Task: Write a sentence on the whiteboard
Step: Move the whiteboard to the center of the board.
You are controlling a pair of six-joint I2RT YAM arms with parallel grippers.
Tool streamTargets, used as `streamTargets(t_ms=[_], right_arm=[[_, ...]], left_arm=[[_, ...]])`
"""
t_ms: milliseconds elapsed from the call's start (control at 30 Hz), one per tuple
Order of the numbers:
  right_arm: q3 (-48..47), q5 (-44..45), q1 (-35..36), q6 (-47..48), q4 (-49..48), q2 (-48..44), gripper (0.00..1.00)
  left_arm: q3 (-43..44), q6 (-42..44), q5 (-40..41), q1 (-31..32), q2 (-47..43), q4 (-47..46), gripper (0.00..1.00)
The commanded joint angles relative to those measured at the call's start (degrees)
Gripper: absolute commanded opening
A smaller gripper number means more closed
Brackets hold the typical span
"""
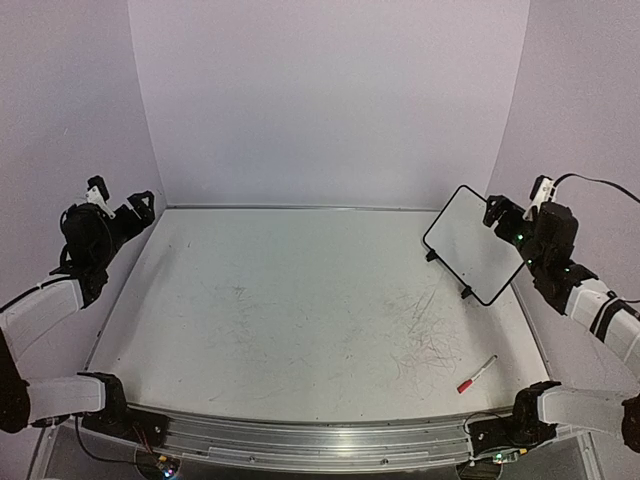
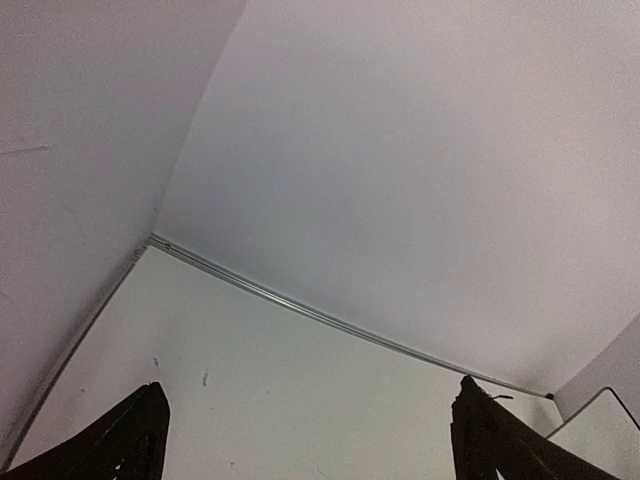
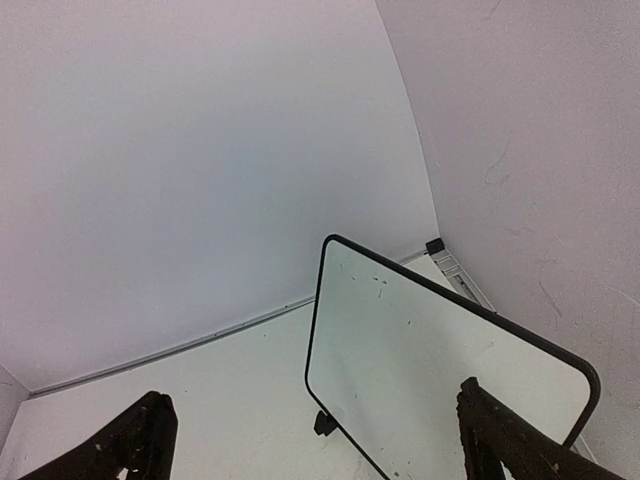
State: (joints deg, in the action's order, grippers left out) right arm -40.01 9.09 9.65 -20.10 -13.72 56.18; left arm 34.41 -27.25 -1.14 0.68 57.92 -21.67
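The whiteboard (image 1: 472,245) stands tilted on its black clip feet at the table's back right, by the right wall. Its face (image 3: 420,350) is blank apart from a few small specks, and no sentence shows on it. A white marker with a red cap (image 1: 477,374) lies on the table near the front right. My right gripper (image 1: 516,207) hovers open just right of the board, nothing between its fingers (image 3: 312,395). My left gripper (image 1: 124,204) hangs open at the far left, its jaws wide and empty (image 2: 308,395). The board's corner (image 2: 603,438) shows in the left wrist view.
The scuffed white tabletop (image 1: 300,300) is walled in on three sides by pale panels. A metal rail (image 1: 300,435) runs along the near edge between the arm bases. Faint old pen marks (image 1: 430,330) cover the table's right half.
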Motion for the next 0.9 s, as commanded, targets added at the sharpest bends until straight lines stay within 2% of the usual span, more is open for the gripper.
streamTargets(t_ms=[0,133,233,367,467,567,700,867], right_arm=[[-2.1,2.7,-0.1,-1.5,-0.6,0.3,0.98],[-1.4,4.4,-0.1,-2.8,1.4,0.9,0.98],[-0.7,-1.7,-0.1,-0.7,2.0,0.8,0.98],[0.0,-4.9,0.0,-4.3,2.9,0.4,0.98],[0.2,-3.0,0.0,-9.7,4.9,0.1,0.98],[-1.2,1.2,0.0,-14.9,10.9,0.9,0.98],[-2.9,1.2,1.3,-19.4,16.2,3.1,0.98],[-4.8,2.2,4.5,-24.5,19.2,10.3,0.98]], left_arm=[[1.5,-0.5,-11.2,0.3,0.0,-5.2,0.99],[1.3,-0.3,-12.4,0.2,0.0,-4.6,0.99],[1.1,-0.1,-12.6,0.2,0.0,-4.1,0.99],[1.1,-0.3,-12.9,0.2,0.2,-3.2,1.00],[0.8,-0.8,-12.9,0.2,0.3,-2.4,0.99],[1.2,-1.1,-12.3,0.3,0.8,-0.2,0.99],[2.9,-1.3,-13.0,0.3,2.6,3.5,0.99],[6.4,-2.0,-12.5,0.3,5.2,9.0,0.99]])
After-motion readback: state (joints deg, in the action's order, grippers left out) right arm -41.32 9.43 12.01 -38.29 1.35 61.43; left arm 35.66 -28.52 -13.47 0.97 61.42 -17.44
